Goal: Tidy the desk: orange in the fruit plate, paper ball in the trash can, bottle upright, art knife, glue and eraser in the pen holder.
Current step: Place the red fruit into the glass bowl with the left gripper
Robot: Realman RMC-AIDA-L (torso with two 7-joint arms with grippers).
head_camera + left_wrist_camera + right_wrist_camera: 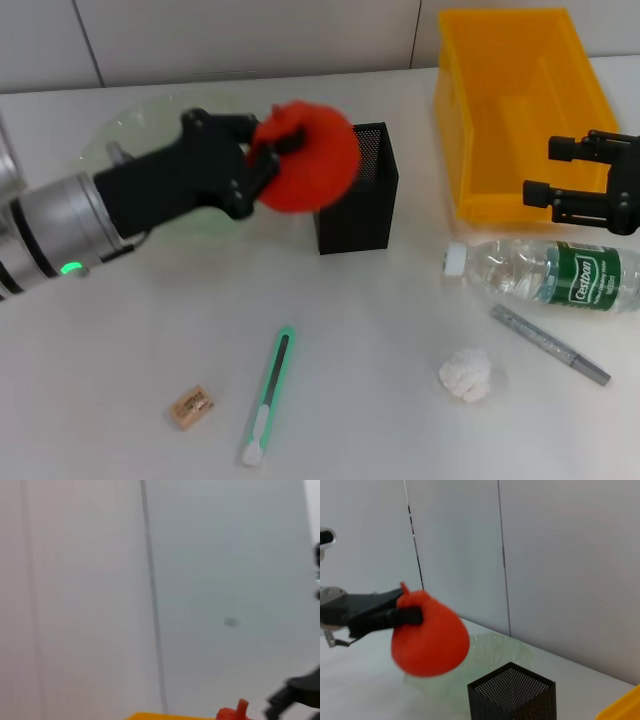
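While my left pincer [262,160] holds the orange [305,157] closed in its grip, above the counter and just before the pen holder [355,190], the fruit plate [130,135] lies behind it, toward the far left corner. I judge I must carry it back that way. My right pincer [575,170] waits open at the right edge, over the bottle [555,272].

A plain white bench [380,340] fills most of the head view, its top smooth and evenly lit. Behind it stands a pale grey wall [560,555] made of flat panels, split by thin dark vertical seams [503,555]. Where the wall meets the bench, a straight horizontal edge runs across.
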